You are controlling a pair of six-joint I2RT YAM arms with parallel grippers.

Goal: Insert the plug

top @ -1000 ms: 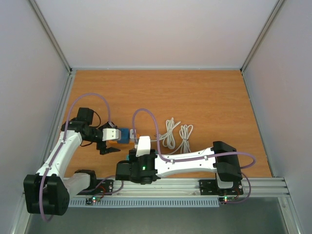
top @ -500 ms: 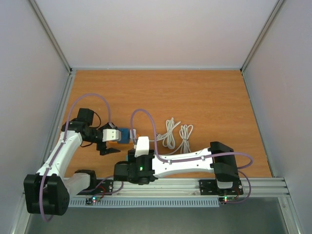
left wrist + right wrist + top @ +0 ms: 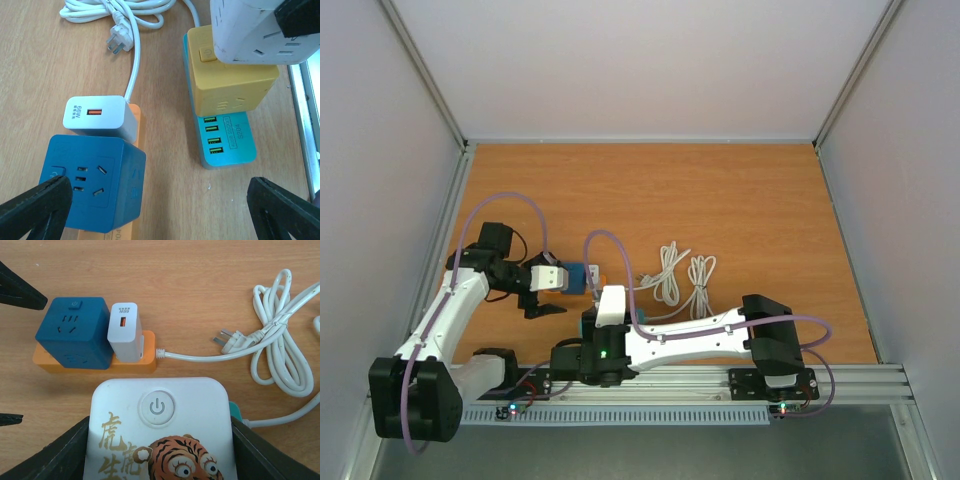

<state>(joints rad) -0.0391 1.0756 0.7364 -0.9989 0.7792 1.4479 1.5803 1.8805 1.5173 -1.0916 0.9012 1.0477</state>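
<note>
The right hand (image 3: 160,455) is clamped on both sides of a white plastic cube adapter (image 3: 159,430) with a tiger print and a round power button on top. In the last second this arm has drawn a little toward the near edge and to the left. The adapter now stands directly over a yellow plastic cube socket (image 3: 232,90), which sits on a teal power strip (image 3: 235,145). The two look touching, but I cannot tell if the pins are inside. I judge that only the final press is left. The left hand (image 3: 160,195), wide open and holding nothing, has not moved. It hovers near a blue cube socket (image 3: 95,187) and a white charger block (image 3: 95,112) on an orange strip (image 3: 95,366) on the wooden desk (image 3: 720,200).
</note>
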